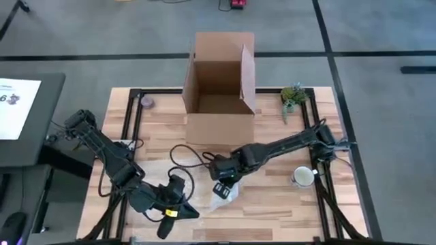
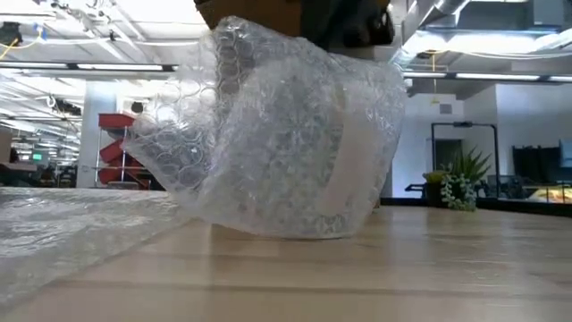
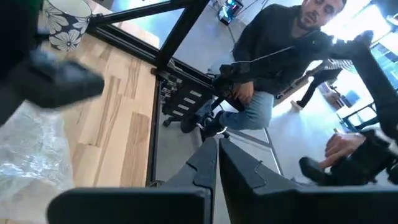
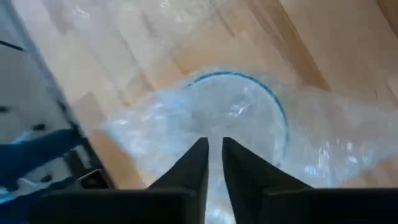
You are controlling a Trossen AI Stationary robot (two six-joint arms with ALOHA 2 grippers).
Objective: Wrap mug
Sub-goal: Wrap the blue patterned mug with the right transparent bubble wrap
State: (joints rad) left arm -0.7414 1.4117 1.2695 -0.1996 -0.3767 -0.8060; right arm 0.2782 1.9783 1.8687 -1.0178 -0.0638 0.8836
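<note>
Two hands work our surface (image 1: 272, 204): our right hand (image 4: 213, 152) is clenched directly above the bubble-wrapped mug (image 2: 286, 134), our left hand (image 3: 217, 162) clenched, empty, nearby.

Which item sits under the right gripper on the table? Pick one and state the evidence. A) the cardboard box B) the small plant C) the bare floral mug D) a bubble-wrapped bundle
D: in the high view the right gripper sits over the bubble-wrapped bundle, and its wrist view shows a blue rim through the wrap; the unwrapped mug stands apart.
</note>
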